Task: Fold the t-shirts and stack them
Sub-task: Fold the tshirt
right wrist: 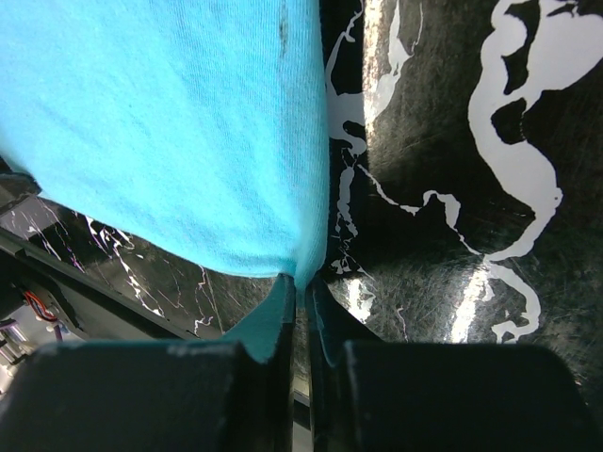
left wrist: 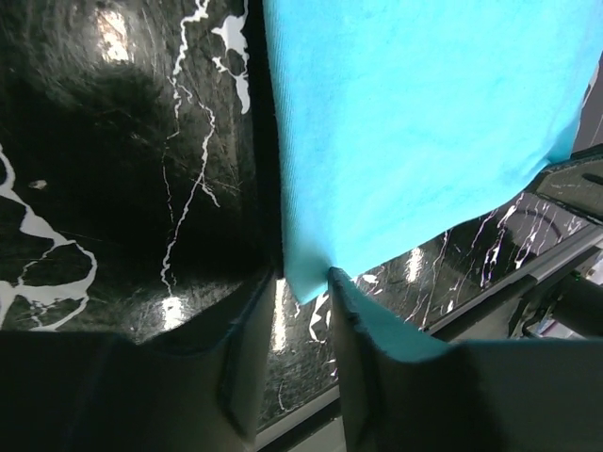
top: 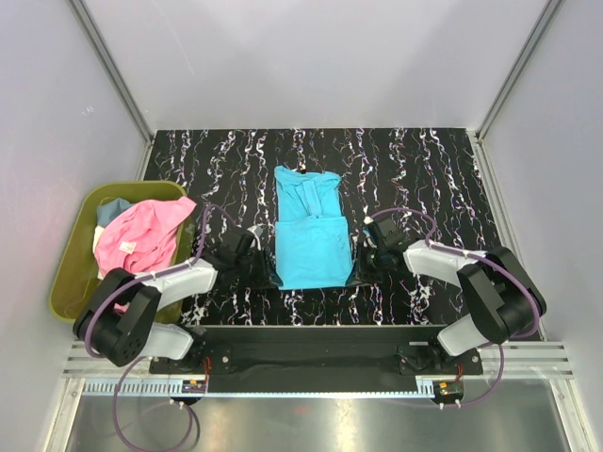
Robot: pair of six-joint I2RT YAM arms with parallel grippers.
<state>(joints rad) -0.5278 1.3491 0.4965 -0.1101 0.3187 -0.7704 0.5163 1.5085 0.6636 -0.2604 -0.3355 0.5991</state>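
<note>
Glossy black worktop [top: 415, 179] veined with white marble streaks. Just off the worktop's left edge, a rectangular olive-green plastic bin [top: 69, 264]. Behind and beside the worktop, pale grey panel walls [top: 311, 56] joined by slanting aluminium corner posts [top: 111, 71]. Along the worktop's near edge, a black mounting bar [top: 311, 345], then a slotted aluminium rail [top: 311, 379].

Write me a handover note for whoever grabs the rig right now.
Left gripper: fingers apart, near-left corner of the turquoise t-shirt at their tips, not clamped.
Right gripper: fingers shut on its near-right corner.
The turquoise t-shirt lies in the middle of the table, looks partly folded, with an edge running across its middle.
The pink t-shirt and a grey-blue one lie crumpled in the green bin.
Left: finish this fold, fold the others, stack. No stack yet.
</note>
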